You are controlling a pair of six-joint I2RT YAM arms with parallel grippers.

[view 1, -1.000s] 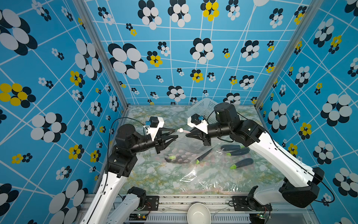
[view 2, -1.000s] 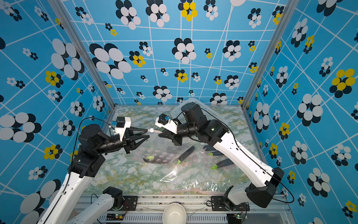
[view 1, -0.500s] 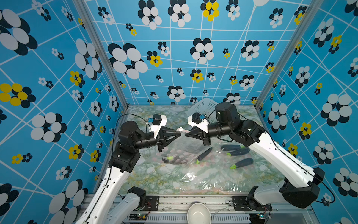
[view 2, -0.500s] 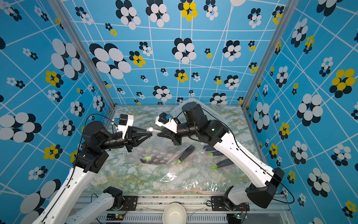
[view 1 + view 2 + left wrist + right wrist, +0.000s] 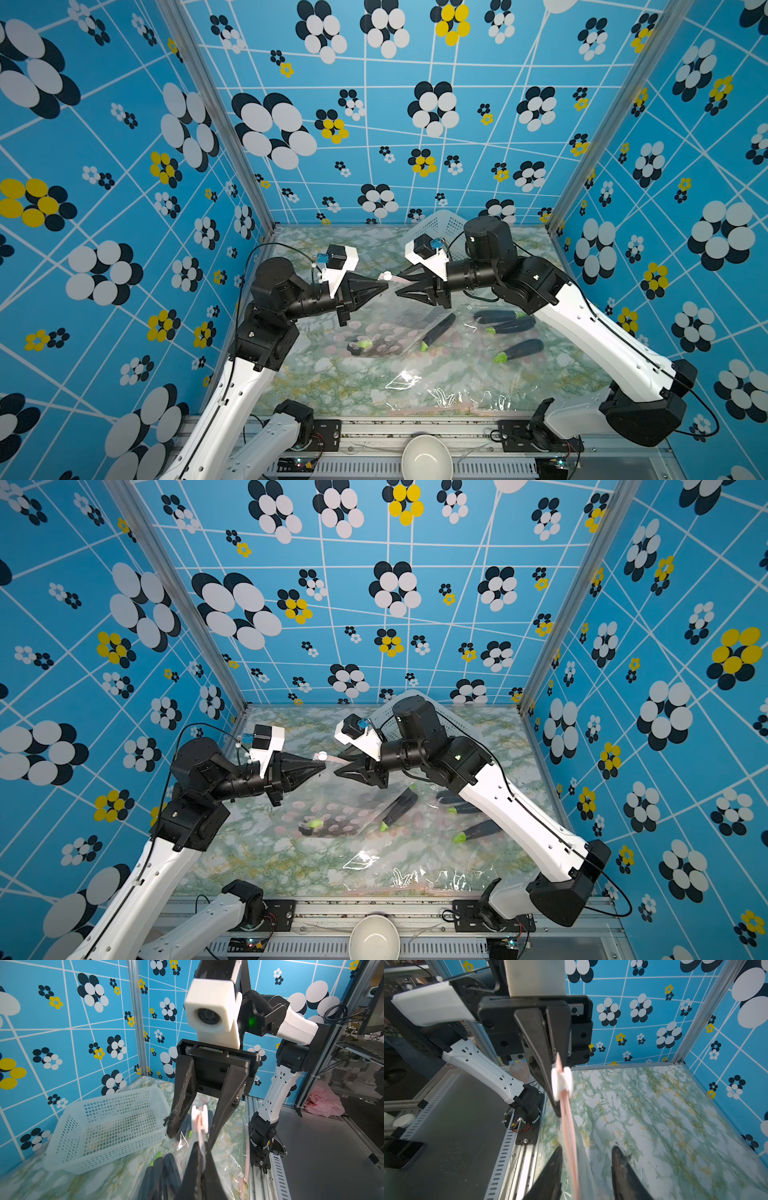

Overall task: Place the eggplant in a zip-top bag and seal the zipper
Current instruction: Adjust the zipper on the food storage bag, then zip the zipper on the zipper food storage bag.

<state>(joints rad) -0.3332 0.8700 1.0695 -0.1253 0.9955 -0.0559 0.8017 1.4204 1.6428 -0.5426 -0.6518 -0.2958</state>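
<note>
While the zip-top bag (image 5: 390,332) hangs between the two arms at mid-frame in both top views, the left gripper (image 5: 379,288) is clamped on its pink zipper strip, fingers pressed together with the strip coming out from between them. The white slider (image 5: 387,275) sits on the strip just beyond the left gripper's tips, in the gap between the two grippers. The right gripper (image 5: 397,286) faces it from the right of the frame with its fingers apart. In the right wrist view the strip runs down between those spread fingers (image 5: 620,1163), closer to one than the other; contact cannot be told.

From the strip the clear film drapes down to the marbled green desk (image 5: 332,382). An eggplant (image 5: 358,347) with a green cap shows through the bag's pink-dotted lower part, lying on the desk below the grippers, left of centre. Other eggplants (image 5: 519,349) lie loose on the desk to the right, under the right arm. A white basket (image 5: 442,220) stands at the back wall, behind the right gripper.
</note>
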